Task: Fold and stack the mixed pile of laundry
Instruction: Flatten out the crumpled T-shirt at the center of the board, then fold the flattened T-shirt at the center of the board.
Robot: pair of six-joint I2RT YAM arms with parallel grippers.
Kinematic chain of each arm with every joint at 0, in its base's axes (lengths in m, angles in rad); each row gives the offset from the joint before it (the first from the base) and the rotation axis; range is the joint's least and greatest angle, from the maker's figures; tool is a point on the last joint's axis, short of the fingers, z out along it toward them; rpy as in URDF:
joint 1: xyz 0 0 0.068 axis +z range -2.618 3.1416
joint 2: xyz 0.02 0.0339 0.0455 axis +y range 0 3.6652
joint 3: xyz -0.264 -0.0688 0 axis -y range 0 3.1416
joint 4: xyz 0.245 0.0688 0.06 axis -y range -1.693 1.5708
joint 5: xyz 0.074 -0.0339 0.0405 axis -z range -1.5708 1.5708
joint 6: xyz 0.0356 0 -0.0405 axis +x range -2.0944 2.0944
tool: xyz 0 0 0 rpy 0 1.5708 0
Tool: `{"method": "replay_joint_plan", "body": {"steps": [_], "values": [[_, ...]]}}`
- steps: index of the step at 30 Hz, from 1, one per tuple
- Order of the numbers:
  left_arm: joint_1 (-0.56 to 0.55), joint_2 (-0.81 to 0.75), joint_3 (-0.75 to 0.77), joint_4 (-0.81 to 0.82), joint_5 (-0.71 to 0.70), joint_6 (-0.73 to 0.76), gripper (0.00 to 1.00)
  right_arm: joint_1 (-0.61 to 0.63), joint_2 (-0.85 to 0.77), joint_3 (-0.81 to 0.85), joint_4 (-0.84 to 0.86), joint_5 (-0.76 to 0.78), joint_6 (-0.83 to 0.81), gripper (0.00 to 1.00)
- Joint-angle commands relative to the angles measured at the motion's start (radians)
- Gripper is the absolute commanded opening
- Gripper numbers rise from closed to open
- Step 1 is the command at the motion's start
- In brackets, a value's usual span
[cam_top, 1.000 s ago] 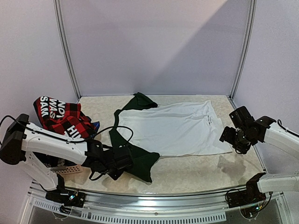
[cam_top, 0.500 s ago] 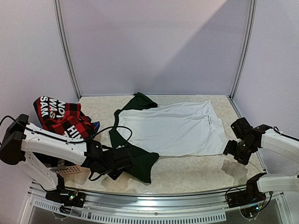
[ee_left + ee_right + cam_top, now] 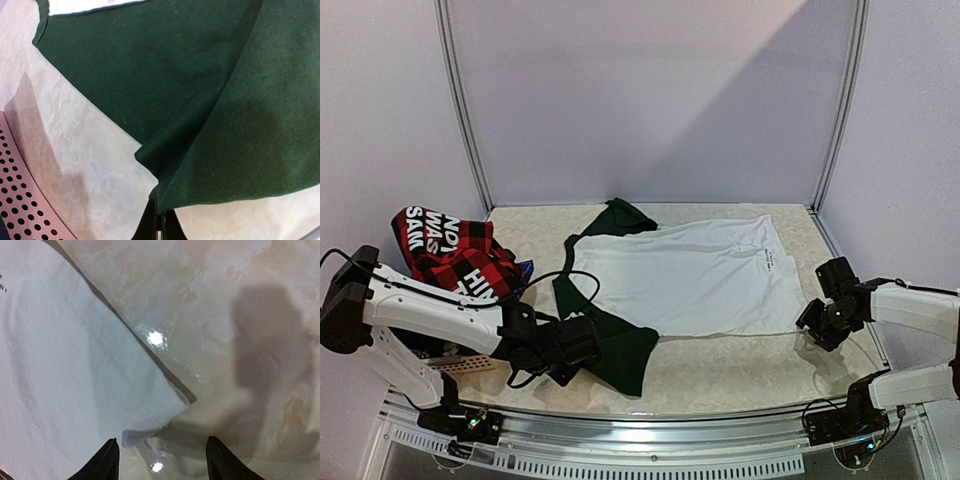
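Note:
A white T-shirt [image 3: 700, 275] with dark green sleeves lies spread flat on the table. My left gripper [image 3: 588, 338] is shut on the edge of its near dark green sleeve [image 3: 620, 350]; in the left wrist view the jaws [image 3: 161, 220] pinch the green cloth [image 3: 240, 125]. My right gripper [image 3: 812, 325] is open, low over the table at the shirt's near right hem corner [image 3: 170, 405], which lies just ahead of the fingertips [image 3: 162, 455]. A red-black plaid shirt with white lettering [image 3: 445, 250] lies heaped at the left.
A pinkish perforated basket [image 3: 470, 362] sits under the left arm at the near left, also in the left wrist view [image 3: 20, 200]. A blue piece [image 3: 523, 268] peeks beside the plaid heap. Metal frame posts [image 3: 460, 110] stand at the back corners.
My right gripper has moved down and toward the shirt's near right hem corner. My left gripper has pulled the green sleeve slightly nearer and to the left.

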Motion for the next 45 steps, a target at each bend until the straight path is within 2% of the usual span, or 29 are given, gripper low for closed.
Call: {"method": "replay_joint_plan", "body": {"steps": [1, 6, 10, 13, 17, 20, 25, 34, 45], "values": [[0.008, -0.027, -0.014, -0.002, -0.019, -0.017, 0.0, -0.016, 0.033, -0.01, 0.082, 0.016, 0.029, 0.57], [0.008, -0.03, -0.018, 0.0, -0.019, -0.018, 0.0, -0.045, 0.083, -0.027, 0.167, -0.012, 0.051, 0.51], [0.008, -0.03, -0.018, 0.002, -0.015, -0.014, 0.0, -0.047, 0.109, -0.019, 0.176, -0.001, 0.056, 0.39], [0.008, -0.032, -0.018, 0.002, -0.016, -0.016, 0.0, -0.047, 0.103, -0.021, 0.17, 0.024, 0.057, 0.35], [0.008, -0.034, -0.02, 0.0, -0.019, -0.02, 0.0, -0.048, 0.083, -0.027, 0.181, 0.042, 0.049, 0.23], [0.008, -0.035, -0.019, -0.001, -0.02, -0.02, 0.0, -0.051, 0.063, -0.046, 0.211, 0.044, 0.046, 0.09], [0.008, -0.034, -0.019, 0.002, -0.018, -0.019, 0.0, -0.051, 0.029, -0.066, 0.231, 0.054, 0.057, 0.0], [0.008, -0.042, -0.023, 0.003, -0.018, -0.018, 0.0, -0.051, -0.008, -0.087, 0.252, 0.06, 0.053, 0.0], [0.001, -0.027, 0.021, 0.006, 0.001, 0.004, 0.0, -0.051, -0.178, -0.103, 0.119, 0.116, 0.071, 0.0]]}}
